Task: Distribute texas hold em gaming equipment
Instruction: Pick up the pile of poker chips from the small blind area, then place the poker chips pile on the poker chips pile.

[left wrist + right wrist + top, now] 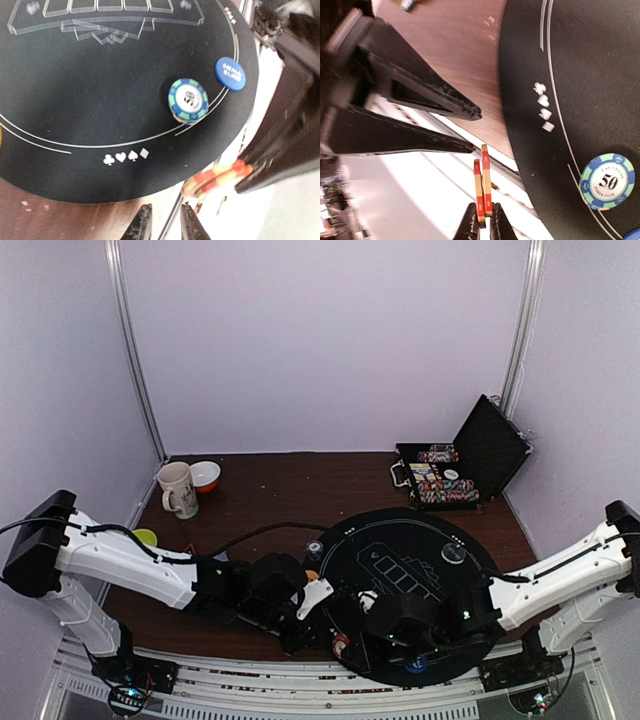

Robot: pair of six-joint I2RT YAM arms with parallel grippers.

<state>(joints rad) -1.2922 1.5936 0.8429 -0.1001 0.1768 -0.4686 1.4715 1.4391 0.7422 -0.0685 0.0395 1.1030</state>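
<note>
While my right gripper [481, 224] pinches two red-and-cream striped chips [482, 185] on edge, side by side and sticking out past my fingertips, my left gripper [164, 227] hangs just beside them with its jaws apart and nothing between. Off to one side of my right fingertips, a blue-and-green striped chip [610, 181] marked 50 lies flat on the black felt mat [580, 75], near its rim, with a blue disc [230, 73] close beyond it.
</note>
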